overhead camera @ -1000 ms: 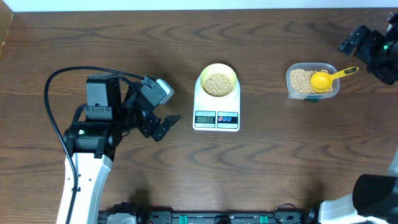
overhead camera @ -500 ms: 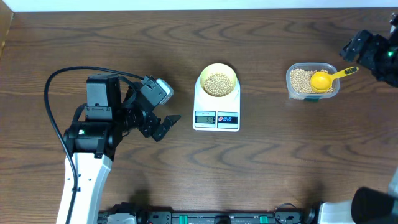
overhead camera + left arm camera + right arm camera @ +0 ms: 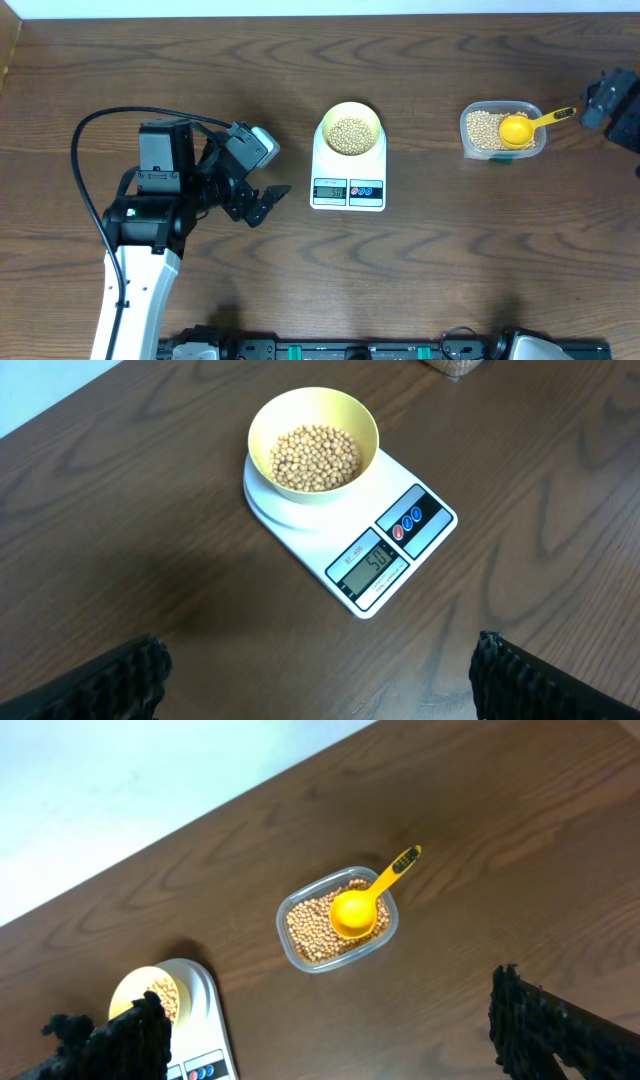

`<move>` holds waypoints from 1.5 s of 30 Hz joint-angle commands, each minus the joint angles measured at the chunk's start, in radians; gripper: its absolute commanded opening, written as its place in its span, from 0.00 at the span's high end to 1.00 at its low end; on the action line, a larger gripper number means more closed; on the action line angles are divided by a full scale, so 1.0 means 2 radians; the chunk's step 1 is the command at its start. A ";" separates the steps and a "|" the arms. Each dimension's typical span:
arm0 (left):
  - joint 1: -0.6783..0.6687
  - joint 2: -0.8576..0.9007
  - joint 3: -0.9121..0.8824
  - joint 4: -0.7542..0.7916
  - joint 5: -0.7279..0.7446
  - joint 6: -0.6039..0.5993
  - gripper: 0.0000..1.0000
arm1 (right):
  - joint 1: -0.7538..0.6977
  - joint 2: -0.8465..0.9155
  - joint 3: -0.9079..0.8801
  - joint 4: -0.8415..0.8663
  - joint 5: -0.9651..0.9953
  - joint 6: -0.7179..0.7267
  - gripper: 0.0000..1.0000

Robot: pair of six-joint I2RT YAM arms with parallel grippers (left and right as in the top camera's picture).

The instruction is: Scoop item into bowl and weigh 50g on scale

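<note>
Finds bowl [image 3: 350, 106] of beans [image 3: 350, 134] on scale [image 3: 347, 172] at two o'clock from nearer left gripper [image 3: 270, 203], spread wide and empty like right gripper [image 3: 335, 1035], display [image 3: 372, 560] seemingly reading 50.

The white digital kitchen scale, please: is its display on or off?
On. The white digital kitchen scale shows digits on its grey LCD in the left wrist view; their value is unclear.

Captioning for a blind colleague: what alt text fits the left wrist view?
A pale yellow bowl of tan beans sits on a white scale on a dark wooden table; the open left gripper frames the bottom corners.
</note>
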 commanded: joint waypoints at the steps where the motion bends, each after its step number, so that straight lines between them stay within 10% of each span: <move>1: 0.002 0.002 -0.001 0.000 0.006 0.003 0.03 | 0.002 -0.018 0.007 -0.001 0.004 -0.007 0.01; 16: 0.002 0.002 -0.001 0.000 0.006 0.003 0.02 | 0.023 -0.051 -0.015 0.037 0.001 -0.145 0.01; 33: 0.002 0.002 -0.001 0.000 0.006 0.003 0.02 | 0.083 -0.358 -0.512 0.438 0.007 -0.210 0.01; 45: 0.002 0.002 -0.001 0.000 0.006 0.003 0.03 | 0.138 -0.529 -0.740 0.569 0.008 -0.281 0.01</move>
